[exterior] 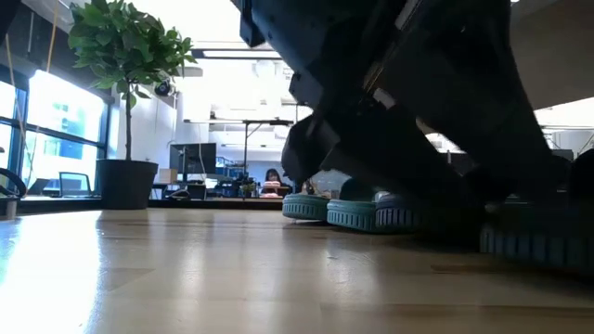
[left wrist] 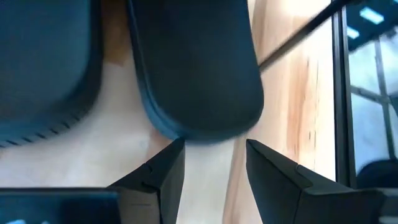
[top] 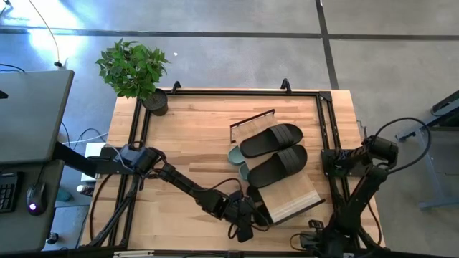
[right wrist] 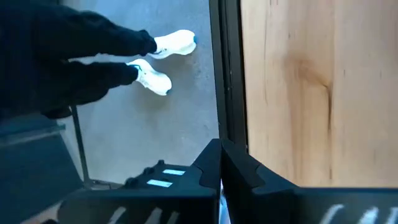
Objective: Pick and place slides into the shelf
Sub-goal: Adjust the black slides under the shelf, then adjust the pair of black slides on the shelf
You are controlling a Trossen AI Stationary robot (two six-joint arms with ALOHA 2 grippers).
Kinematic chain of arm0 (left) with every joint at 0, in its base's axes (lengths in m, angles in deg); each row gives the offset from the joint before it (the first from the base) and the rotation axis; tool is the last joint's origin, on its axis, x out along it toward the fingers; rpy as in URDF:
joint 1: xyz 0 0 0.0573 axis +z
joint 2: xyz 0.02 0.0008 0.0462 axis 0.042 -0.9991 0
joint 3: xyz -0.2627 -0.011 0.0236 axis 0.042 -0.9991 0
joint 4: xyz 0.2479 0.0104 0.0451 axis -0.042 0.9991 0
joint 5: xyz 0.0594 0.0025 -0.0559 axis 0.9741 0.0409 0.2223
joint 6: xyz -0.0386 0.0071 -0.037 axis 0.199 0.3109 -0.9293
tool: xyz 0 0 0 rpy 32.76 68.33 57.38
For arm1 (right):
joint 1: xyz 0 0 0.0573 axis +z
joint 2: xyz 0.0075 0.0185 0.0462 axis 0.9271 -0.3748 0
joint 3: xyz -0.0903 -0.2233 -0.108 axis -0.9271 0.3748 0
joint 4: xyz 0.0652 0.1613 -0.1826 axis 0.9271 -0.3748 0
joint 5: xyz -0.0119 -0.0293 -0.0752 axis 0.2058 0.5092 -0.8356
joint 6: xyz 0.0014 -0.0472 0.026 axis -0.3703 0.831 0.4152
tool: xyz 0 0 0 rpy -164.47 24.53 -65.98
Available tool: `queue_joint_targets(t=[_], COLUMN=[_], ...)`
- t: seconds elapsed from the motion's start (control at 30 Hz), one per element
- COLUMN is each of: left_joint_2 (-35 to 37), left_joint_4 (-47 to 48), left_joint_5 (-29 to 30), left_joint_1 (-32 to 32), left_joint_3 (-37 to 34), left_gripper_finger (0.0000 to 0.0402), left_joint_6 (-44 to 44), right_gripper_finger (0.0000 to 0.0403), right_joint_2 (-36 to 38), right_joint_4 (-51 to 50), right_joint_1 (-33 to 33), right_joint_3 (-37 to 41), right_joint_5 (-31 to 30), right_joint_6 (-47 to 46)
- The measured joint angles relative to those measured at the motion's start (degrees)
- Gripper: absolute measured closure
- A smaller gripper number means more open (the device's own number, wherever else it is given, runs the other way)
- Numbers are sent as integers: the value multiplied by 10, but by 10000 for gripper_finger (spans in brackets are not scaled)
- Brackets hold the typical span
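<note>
From above, two black slides (top: 276, 152) lie side by side on the sloping shelf (top: 294, 197) right of centre, so one pair looks placed; green slides (top: 239, 163) peek out just beside its left edge, already tucked in under its top board. The left gripper (top: 252, 215) sits at the shelf's lower-left corner in the lower middle of the frame, while the right gripper (top: 313, 240) waits at the bottom right. In the low view, the green slides (exterior: 357, 209) rest on the table (exterior: 186, 278) at centre, dark arm parts looming over them. The left wrist view shows its fingers (left wrist: 158, 177) parted and holding nothing, just below a black slide's (left wrist: 199, 68) end. In the right wrist view, that gripper (right wrist: 221, 165) is closed and empty beside the table edge. I judge the task nearly done.
</note>
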Motion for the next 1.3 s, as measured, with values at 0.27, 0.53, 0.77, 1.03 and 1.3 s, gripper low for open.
queue_joint_targets(t=[0.27, 0.53, 0.77, 1.03, 1.3], left_joint_2=[0, -15, -29, -29, -20], left_joint_4=[6, -31, -41, -65, -17], left_joint_5=[-15, -7, -17, 4, 6], left_joint_1=[-1, 0, 0, 0, 0], left_joint_3=[0, 0, 0, 0, 0], left_gripper_finger=[247, 247, 248, 248, 248], left_joint_6=[0, 0, -5, -2, -17], right_gripper_finger=[403, 403, 403, 403, 403], right_joint_2=[0, 0, 1, 1, 53], right_joint_4=[1, 1, 1, 2, -10], right_joint_1=[19, 24, 25, 24, 27], right_joint_3=[0, -1, -1, -1, -1], right_joint_5=[-17, -37, -42, -64, -88], right_joint_6=[-45, -60, -73, -73, -57])
